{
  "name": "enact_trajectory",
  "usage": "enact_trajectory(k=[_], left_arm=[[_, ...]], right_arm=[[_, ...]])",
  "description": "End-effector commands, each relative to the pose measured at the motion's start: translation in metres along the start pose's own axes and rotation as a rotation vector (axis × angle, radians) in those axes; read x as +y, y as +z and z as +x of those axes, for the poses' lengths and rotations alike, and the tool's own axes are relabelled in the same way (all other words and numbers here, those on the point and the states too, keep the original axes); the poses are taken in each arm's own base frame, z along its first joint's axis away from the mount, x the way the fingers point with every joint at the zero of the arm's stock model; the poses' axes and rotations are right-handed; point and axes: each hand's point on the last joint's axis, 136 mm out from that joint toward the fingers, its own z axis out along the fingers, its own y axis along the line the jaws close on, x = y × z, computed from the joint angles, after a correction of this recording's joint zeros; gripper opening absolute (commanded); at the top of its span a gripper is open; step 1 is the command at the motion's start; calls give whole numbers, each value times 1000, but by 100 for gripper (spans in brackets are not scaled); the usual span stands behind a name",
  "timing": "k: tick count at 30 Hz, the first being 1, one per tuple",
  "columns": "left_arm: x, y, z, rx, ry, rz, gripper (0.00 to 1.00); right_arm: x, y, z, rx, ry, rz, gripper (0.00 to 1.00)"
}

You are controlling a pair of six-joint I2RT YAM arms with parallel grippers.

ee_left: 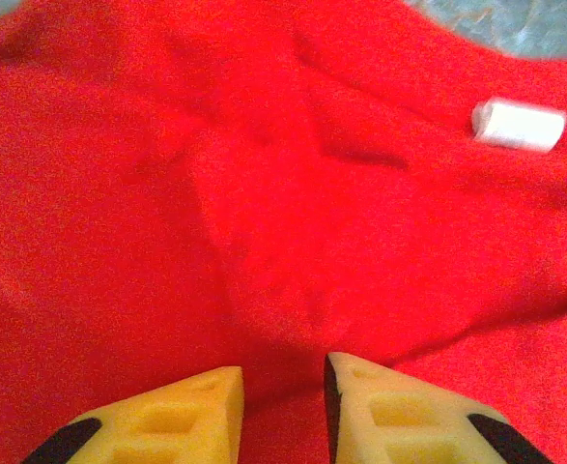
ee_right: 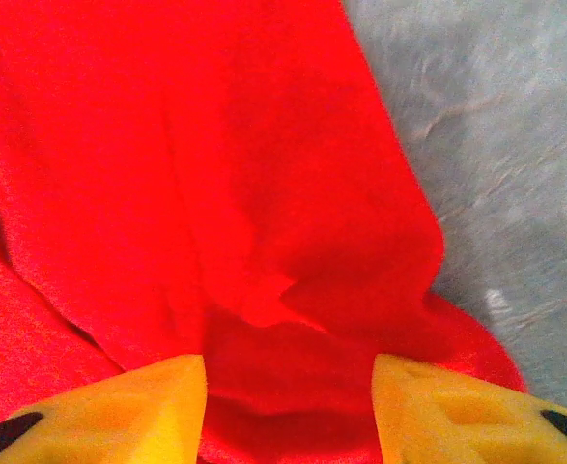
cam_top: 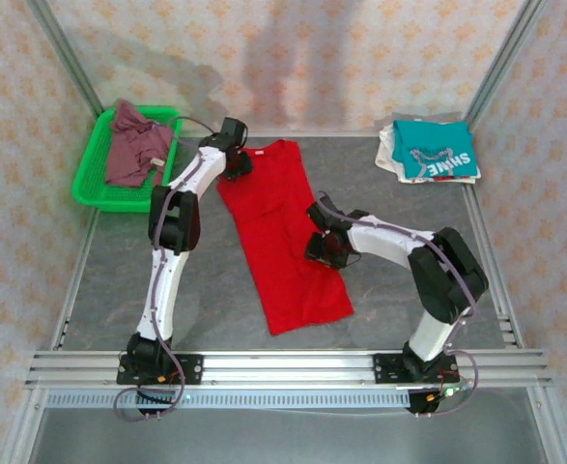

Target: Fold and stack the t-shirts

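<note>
- The red t-shirt [cam_top: 285,253] lies mid-table as a long, narrow strip, smooth knit with soft creases, running slantwise on the grey, felt-like table [cam_top: 109,261].
- The left gripper [ee_left: 283,391] is at the shirt's far end, near a small white label [ee_left: 518,126]. Its yellow wedge tips are a narrow gap apart, and I cannot tell whether any cloth is pinched.
- The right gripper [ee_right: 288,391] is at the shirt's right edge, jaws well apart, with a puckered fold bulging between them (nothing clamped).
- Far right, a teal t-shirt [cam_top: 439,147] is stacked on a whitish t-shirt [cam_top: 388,155].
- Far left, a crumpled mauve t-shirt [cam_top: 128,145] sits in a green mesh basket [cam_top: 88,186].
</note>
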Motion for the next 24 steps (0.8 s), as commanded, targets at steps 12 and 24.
enact_trajectory(k=[12,24], left_arm=[[16,-71,47,-40,-55,25,34],[13,-22,59,34,-126,20,32]], right_arm=[[83,-18,-131,-202,-351,51,38],[102,-20,-171,-344,-333,-4,28]])
